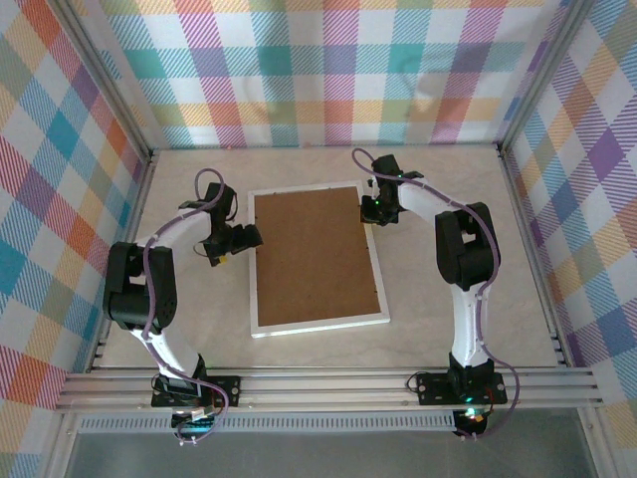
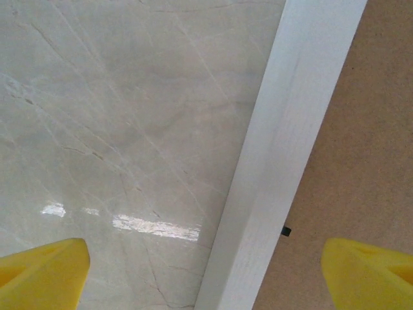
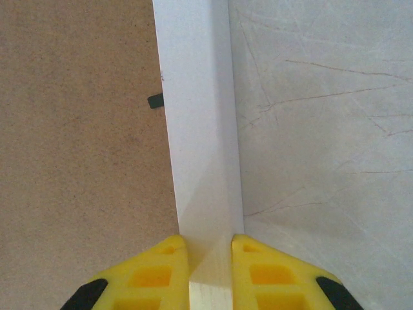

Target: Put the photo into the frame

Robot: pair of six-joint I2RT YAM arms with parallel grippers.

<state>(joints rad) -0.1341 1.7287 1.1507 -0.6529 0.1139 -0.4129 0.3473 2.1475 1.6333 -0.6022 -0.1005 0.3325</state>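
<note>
The frame [image 1: 317, 326] is laid flat in the middle of the pale stone counter [image 1: 299, 164], with its back turned up. Its inside is filled by a plain brown backing board [image 1: 314, 254], and a thin white edge is seen all around the board.

The left hand [image 1: 249, 237] is held at the frame's left side, near the top. It is spread wide open and nothing is gripped by it. In the left wrist view, its two yellow fingers [image 2: 45, 271] are kept far apart. One is seen over the counter and the other over the brown board, with the white edge between them. A small black clip [image 2: 286, 230] is seen where the board meets the white edge.

The right hand [image 1: 374, 211] is placed at the frame's right side, close to the top corner. In the right wrist view, the white edge is pinched tight between its yellow fingers [image 3: 151, 271]. The frame is gripped by this hand.
</note>
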